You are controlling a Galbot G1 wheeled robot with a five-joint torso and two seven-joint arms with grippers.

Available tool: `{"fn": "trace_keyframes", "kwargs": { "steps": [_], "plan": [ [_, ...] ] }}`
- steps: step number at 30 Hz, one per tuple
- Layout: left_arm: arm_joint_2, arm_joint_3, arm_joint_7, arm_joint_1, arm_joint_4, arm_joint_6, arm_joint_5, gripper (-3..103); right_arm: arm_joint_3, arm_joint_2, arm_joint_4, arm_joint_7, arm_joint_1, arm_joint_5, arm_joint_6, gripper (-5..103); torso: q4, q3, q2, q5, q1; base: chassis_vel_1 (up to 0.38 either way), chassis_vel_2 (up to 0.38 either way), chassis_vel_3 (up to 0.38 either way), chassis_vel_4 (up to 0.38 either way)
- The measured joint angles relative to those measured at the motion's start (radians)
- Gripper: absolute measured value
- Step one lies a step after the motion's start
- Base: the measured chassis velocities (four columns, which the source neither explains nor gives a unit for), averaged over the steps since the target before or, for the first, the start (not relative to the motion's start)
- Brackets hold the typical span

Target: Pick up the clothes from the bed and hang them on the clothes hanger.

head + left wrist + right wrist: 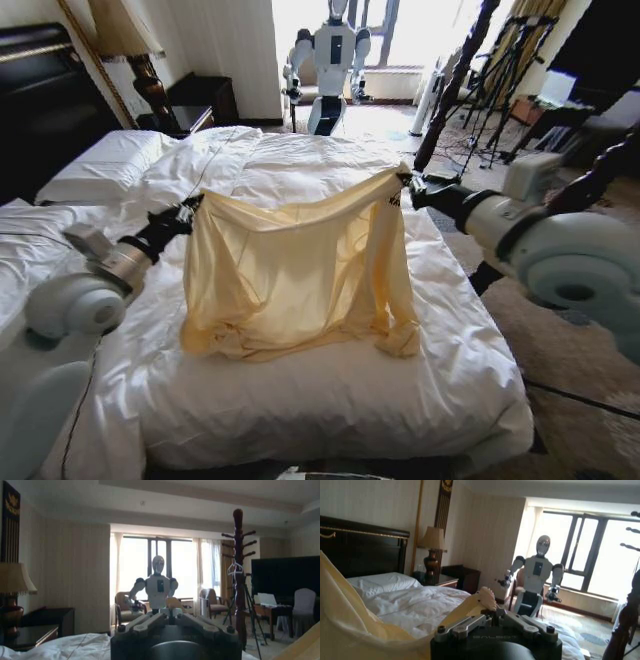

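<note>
The clothes, a pale yellow long-sleeved shirt, hang spread like a sheet above the bed with its white duvet. My left gripper is shut on the shirt's upper left corner, and my right gripper is shut on the upper right corner. The lower hem rests crumpled on the duvet. In the left wrist view a fold of yellow fabric sits pinched in the left gripper. In the right wrist view the shirt runs from the right gripper. A thin wire clothes hanger hangs on the dark coat stand.
The coat stand's post rises past the bed's far right corner, with black tripods and a desk beyond. A white humanoid robot stands by the window. Pillows, a nightstand and a lamp lie at left.
</note>
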Motion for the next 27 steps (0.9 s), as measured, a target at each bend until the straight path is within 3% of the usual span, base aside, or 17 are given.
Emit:
{"fn": "trace_keyframes", "kwargs": {
  "steps": [2, 4, 5, 6, 7, 9, 10, 13, 14, 16, 17, 21, 27],
  "plan": [
    [0.034, -0.057, -0.061, -0.007, -0.050, -0.004, -0.081, 0, 0.081, -0.059, 0.018, -0.028, 0.001, 0.052, 0.031, 0, -0.0001, 0.000, 0.000, -0.0002, 0.000, 0.000, 0.000, 0.000, 0.000],
    [0.050, -0.081, -0.086, -0.014, -0.069, -0.005, -0.114, 0, 0.122, -0.087, 0.023, -0.033, 0.002, 0.088, 0.041, 0, 0.0001, 0.000, 0.000, -0.0002, 0.000, 0.000, 0.000, 0.000, 0.000],
    [0.076, -0.137, -0.120, -0.017, -0.102, -0.006, -0.172, 0, 0.207, -0.160, 0.034, -0.044, 0.002, 0.168, 0.049, 0, -0.0001, 0.000, 0.000, -0.0002, 0.000, 0.000, 0.000, 0.000, 0.000],
    [0.076, -0.137, -0.120, -0.017, -0.102, -0.006, -0.172, 0, 0.207, -0.160, 0.034, -0.044, 0.002, 0.168, 0.049, 0, -0.0001, 0.000, 0.000, -0.0002, 0.000, 0.000, 0.000, 0.000, 0.000],
    [0.096, -0.232, -0.141, 0.005, -0.138, 0.006, -0.240, 0, 0.291, -0.237, 0.043, -0.069, 0.001, 0.248, 0.053, 0, -0.0006, 0.000, 0.000, -0.0003, 0.000, 0.000, 0.000, 0.000, 0.000],
    [0.113, -0.396, -0.171, 0.061, -0.158, 0.046, -0.339, 0, 0.386, -0.323, 0.054, -0.095, 0.000, 0.349, 0.053, 0, -0.0008, 0.000, 0.000, -0.0001, 0.000, 0.000, 0.000, 0.000, 0.000],
    [0.113, -0.396, -0.171, 0.061, -0.158, 0.046, -0.339, 0, 0.386, -0.323, 0.054, -0.095, 0.000, 0.349, 0.053, 0, -0.0008, 0.000, 0.000, -0.0001, 0.000, 0.000, 0.000, 0.000, 0.000],
    [0.123, -0.665, -0.179, 0.180, -0.160, 0.072, -0.436, 0, 0.544, -0.403, 0.065, -0.099, 0.000, 0.488, 0.053, 0, 0.0000, 0.000, 0.000, -0.0017, 0.000, 0.000, 0.000, 0.000, 0.000],
    [0.123, -0.665, -0.179, 0.180, -0.160, 0.072, -0.436, 0, 0.544, -0.403, 0.065, -0.099, 0.000, 0.488, 0.053, 0, 0.0000, 0.000, 0.000, -0.0017, 0.000, 0.000, 0.000, 0.000, 0.000],
    [0.125, -0.803, -0.180, 0.231, -0.159, 0.074, -0.501, 0, 0.629, -0.435, 0.060, -0.096, -0.002, 0.566, 0.053, 0, 0.0003, 0.000, 0.000, -0.0008, 0.000, 0.000, 0.000, 0.000, 0.000],
    [0.125, -0.803, -0.180, 0.231, -0.159, 0.074, -0.501, 0, 0.629, -0.435, 0.060, -0.096, -0.002, 0.566, 0.053, 0, 0.0003, 0.000, 0.000, -0.0008, 0.000, 0.000, 0.000, 0.000, 0.000],
    [0.122, -0.965, -0.173, 0.288, -0.155, 0.077, -0.583, 0, 0.710, -0.507, 0.045, -0.112, 0.017, 0.713, 0.053, 0, -0.0003, 0.000, 0.000, -0.0002, 0.000, 0.000, 0.000, 0.000, 0.000],
    [0.124, -1.067, -0.167, 0.328, -0.151, 0.113, -0.634, 0, 0.751, -0.560, 0.051, -0.115, 0.045, 0.802, 0.048, 0, -0.0002, 0.000, 0.000, -0.0006, 0.000, 0.000, 0.000, 0.000, 0.000]
  ]
}}
